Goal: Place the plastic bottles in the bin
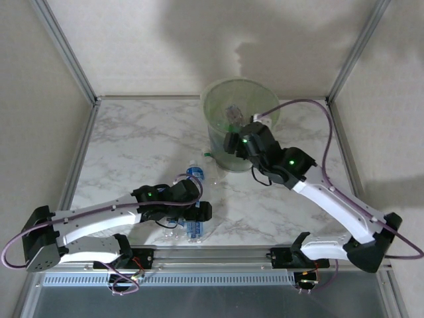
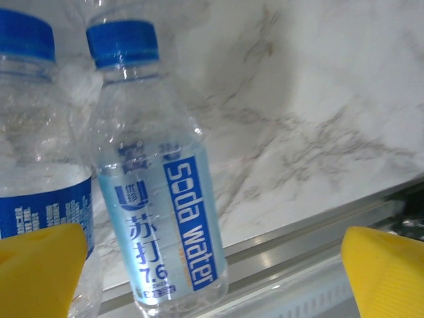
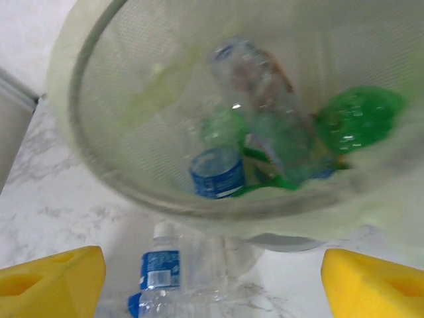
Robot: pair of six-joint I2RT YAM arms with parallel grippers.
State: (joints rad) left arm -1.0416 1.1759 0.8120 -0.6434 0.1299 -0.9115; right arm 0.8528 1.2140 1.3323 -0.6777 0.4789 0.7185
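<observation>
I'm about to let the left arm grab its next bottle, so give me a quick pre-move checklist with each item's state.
1. Left gripper open: ok, fingers wide apart, nothing held.
2. Target lined up: ok, soda water bottle is ahead, between the fingers.
3. Room around target: not ok, second bottle is close beside it.
4. Right gripper empty: ok, open above the bin.
5. Bin upright: ok, bottles inside.

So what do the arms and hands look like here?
Left arm and right arm: white curved links, black joints with small green lights, a purple cable trailing from each. Left hand and right hand have blocky yellow fingers.
</observation>
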